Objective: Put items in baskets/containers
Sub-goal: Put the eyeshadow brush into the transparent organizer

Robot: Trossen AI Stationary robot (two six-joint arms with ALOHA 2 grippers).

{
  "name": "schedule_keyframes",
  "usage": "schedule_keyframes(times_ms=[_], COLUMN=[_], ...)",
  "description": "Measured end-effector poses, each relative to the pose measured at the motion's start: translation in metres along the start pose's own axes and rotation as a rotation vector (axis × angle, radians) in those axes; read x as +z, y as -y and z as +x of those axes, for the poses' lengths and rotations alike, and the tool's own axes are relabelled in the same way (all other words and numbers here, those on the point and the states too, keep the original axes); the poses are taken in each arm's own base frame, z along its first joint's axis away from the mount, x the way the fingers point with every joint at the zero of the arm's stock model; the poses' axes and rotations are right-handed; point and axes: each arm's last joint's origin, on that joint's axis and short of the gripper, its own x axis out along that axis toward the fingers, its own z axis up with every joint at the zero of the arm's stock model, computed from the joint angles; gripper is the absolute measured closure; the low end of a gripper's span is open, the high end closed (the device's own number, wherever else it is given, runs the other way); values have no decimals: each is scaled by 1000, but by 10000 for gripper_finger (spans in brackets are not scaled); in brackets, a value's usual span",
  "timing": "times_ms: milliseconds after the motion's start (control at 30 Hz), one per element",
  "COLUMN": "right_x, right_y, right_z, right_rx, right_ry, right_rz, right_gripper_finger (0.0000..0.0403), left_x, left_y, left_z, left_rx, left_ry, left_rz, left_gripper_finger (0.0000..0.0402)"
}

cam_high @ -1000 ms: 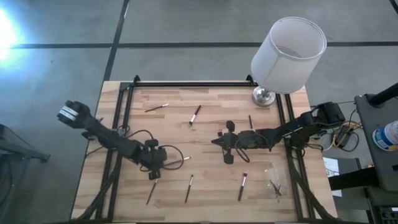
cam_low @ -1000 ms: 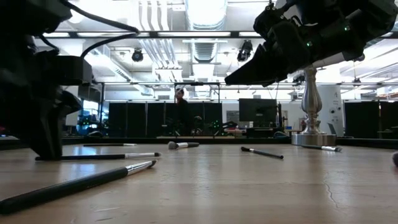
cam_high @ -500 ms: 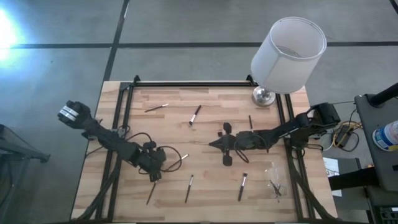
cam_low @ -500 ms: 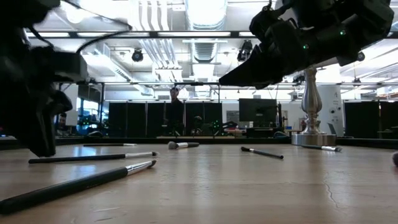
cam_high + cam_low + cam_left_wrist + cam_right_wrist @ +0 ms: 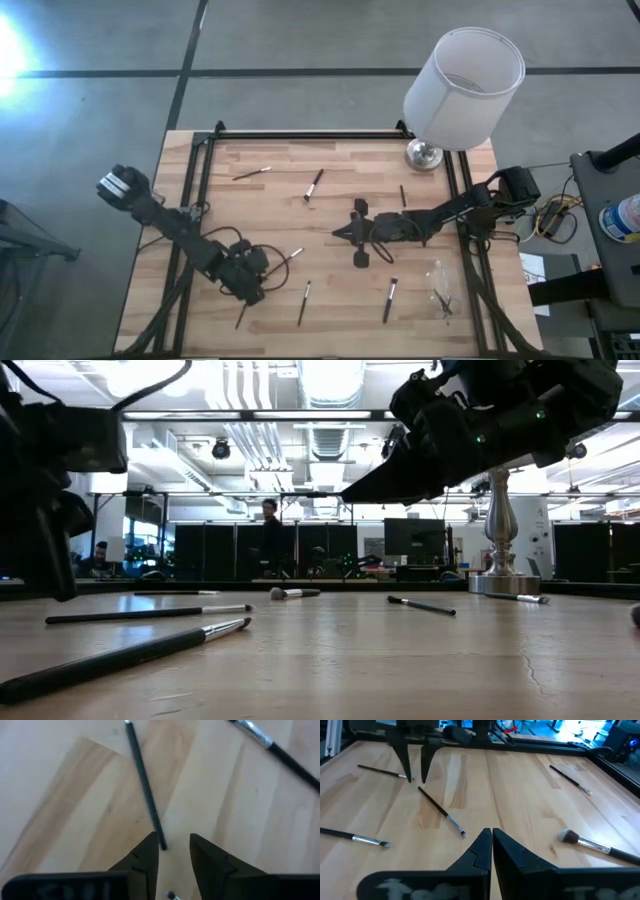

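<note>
Wooden table (image 5: 330, 210); your left gripper (image 5: 170, 851), jaws parted, straddles a brush (image 5: 145, 790) end; lower, then close.

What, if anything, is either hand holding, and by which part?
Nothing. The left hand is open just above a brush on the table; the right hand is shut and empty.

The left gripper (image 5: 171, 851) points down low over the counter's near left, its fingers slightly parted. The right gripper (image 5: 491, 841) hangs mid-counter, fingers pressed together.
</note>
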Motion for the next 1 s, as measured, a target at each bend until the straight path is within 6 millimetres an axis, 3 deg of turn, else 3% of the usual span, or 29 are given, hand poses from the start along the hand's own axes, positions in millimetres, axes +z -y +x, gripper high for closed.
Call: schedule_keyframes(times_ms=[433,667,833,1000], right_x=[0,-7,-14,-15], right_y=[0,-1,-6,-15], right_z=[0,4,22,51], right_rx=[0,1,22,100], right_ry=[1,-19,-57,-80], right_rz=[2,63,77,78], right_gripper_finger=[394,394,380,329], left_x=[-11,-27,-36,-40], left_y=[-2,-3,-7,-5], left_z=[22,30,40,44], left_rx=[130,196,228,238], left_ry=[3,20,39,82], left_rz=[64,140,173,198], left_gripper_finger=[297,383,397,399])
